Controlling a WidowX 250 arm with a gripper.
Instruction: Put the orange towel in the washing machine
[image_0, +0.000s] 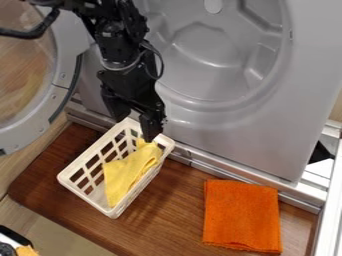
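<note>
Orange cloth, the towel lies flat near the right edge of the brown counter, outside the washing machine. Toward the counter's left edge, a white basket sits at a slant with a yellow cloth in it. Open, its two fingers apart, the claw hangs over the basket's end nearest the machine. The round door stands open at left.
</note>
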